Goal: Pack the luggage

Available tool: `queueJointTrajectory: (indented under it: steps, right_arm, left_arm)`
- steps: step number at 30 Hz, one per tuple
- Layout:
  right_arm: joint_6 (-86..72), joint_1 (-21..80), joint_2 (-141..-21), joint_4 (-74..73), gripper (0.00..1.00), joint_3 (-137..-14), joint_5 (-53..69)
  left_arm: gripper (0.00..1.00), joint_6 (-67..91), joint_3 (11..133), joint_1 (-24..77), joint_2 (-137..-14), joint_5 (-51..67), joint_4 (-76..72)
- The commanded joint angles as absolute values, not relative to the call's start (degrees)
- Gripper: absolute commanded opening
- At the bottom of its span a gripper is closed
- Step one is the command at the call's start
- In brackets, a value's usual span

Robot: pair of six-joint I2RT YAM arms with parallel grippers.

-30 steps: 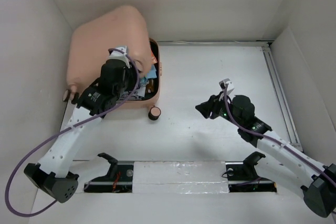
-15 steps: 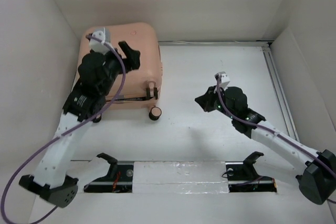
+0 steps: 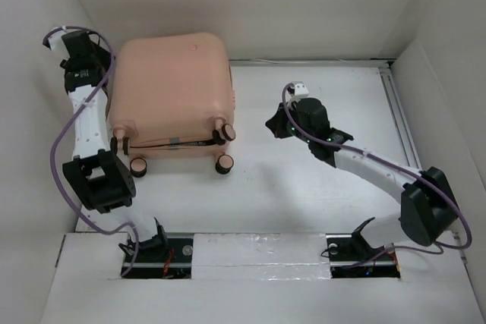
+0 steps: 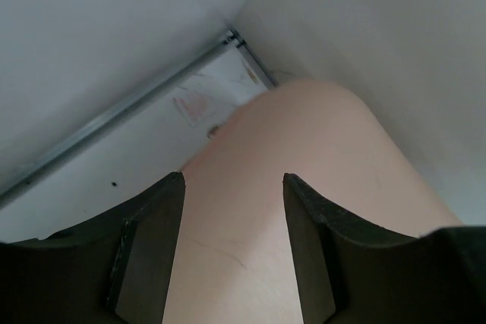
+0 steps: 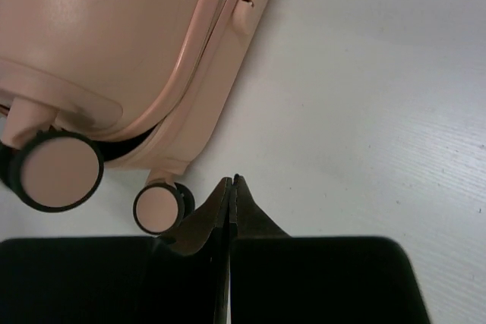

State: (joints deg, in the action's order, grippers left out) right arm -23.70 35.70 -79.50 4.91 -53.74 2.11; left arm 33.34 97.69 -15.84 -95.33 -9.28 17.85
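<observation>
The white counter carries the luggage at its far left, close to the left wall and the back wall. The luggage lies flat with its lid down and its wheeled end towards the arms. A thin dark seam runs along that near edge.

The left arm reaches up along the left wall, beside the luggage's far left corner. Its end effector hangs beside the pink shell, the two dark fingers standing moderately apart with nothing between them.

The right arm stretches across the counter towards the luggage's right side. Its end effector is fully closed, the fingers pressed tip to tip and holding nothing. It sits near the luggage but apart from it, pointing at the near right corner.

Four small wheels show at the near end. The nearest right one is just beside the closed fingertips, and a larger-looking one sits further left.
</observation>
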Motion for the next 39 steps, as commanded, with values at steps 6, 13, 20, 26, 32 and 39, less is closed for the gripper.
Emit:
queueJointTrajectory:
  steps: [6,13,20,26,32,39]
  right_arm:
    - [-21.97,36.12,-89.11,7.91,0.0,-64.15,-0.26]
    - [-21.97,34.54,-95.18,7.91,0.0,-69.42,-0.26]
    - [-21.45,34.01,-102.37,7.91,0.0,-75.49,3.33]
    - [-22.14,34.01,-112.57,7.91,0.0,-87.7,-2.71]
    - [-25.49,32.78,-117.86,8.79,0.0,-90.71,-4.92]
    - [-26.1,30.42,-113.03,8.79,0.0,-82.2,-4.92]
  left_arm:
    - [0.5,30.86,106.94,-20.57,-100.8,-6.41,18.01]
    - [0.48,30.23,112.05,-22.41,-110.19,-8.01,20.73]
    - [0.39,26.29,111.11,-21.45,-115.93,-4.14,20.84]
    - [0.37,26.45,107.15,-17.06,-119.71,1.66,20.14]
    - [0.37,29.52,93.19,-9.42,-116.3,3.69,14.6]
    - [0.37,38.23,70.94,-4.67,-107.33,8.88,-0.78]
